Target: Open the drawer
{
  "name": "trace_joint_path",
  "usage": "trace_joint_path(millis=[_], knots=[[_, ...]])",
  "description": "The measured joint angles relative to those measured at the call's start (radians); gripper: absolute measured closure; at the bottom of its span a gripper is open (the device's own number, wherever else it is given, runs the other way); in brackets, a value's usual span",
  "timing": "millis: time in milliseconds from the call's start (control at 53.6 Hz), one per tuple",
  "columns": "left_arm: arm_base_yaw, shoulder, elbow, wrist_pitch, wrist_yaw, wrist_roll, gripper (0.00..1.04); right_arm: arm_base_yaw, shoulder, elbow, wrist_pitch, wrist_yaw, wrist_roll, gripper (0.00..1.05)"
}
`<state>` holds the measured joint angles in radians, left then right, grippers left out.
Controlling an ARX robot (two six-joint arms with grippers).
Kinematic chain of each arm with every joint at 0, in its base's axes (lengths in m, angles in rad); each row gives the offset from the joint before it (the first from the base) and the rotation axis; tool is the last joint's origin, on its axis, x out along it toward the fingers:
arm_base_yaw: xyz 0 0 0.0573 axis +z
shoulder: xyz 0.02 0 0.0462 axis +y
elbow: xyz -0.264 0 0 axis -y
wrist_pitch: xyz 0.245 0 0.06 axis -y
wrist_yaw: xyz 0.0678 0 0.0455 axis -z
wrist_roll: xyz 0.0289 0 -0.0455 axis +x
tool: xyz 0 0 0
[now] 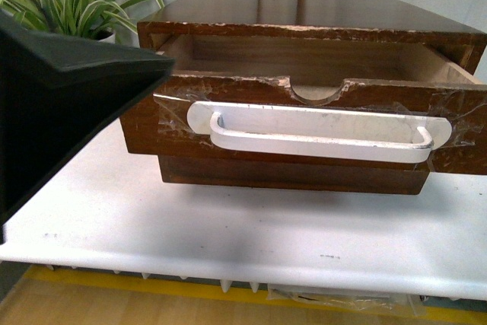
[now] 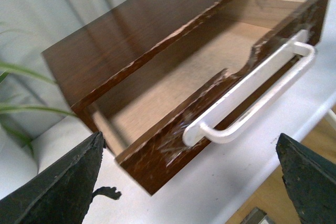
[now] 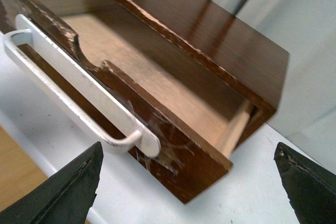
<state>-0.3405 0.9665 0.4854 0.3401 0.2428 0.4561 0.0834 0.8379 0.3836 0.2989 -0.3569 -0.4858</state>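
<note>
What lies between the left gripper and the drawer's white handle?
Only bare white table top, as the left wrist view shows: the open left gripper hangs short of the drawer and its handle.

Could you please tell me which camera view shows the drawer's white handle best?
The front view: the handle appears head-on and whole, end to end, taped across the front of the drawer. Both wrist views also show it whole, but slanted and foreshortened, running away from the camera, so its shape reads less clearly.
</note>
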Motion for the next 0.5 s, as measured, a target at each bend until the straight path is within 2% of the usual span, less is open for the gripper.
trace_joint_path(millis=[93,205,373,448,504], knots=[[0.022,-0.112,-0.09,-0.013,-0.112,-0.1,0.06,-0.032,-0.168,-0.098,-0.037,0.054,0.08,0.09],[0.053,-0.23,-0.15,-0.075,-0.186,-0.193,0.06,-0.061,-0.329,-0.167,-0.106,0.102,0.151,0.09],[0.122,-0.513,-0.236,-0.265,-0.303,-0.34,0.06,-0.082,-0.657,-0.243,-0.312,0.211,0.269,0.09],[0.162,-0.641,-0.254,-0.388,-0.349,-0.394,0.06,-0.069,-0.734,-0.263,-0.324,0.281,0.335,0.09],[0.185,-0.689,-0.259,-0.44,-0.348,-0.428,0.06,-0.07,-0.742,-0.267,-0.322,0.303,0.367,0.09]])
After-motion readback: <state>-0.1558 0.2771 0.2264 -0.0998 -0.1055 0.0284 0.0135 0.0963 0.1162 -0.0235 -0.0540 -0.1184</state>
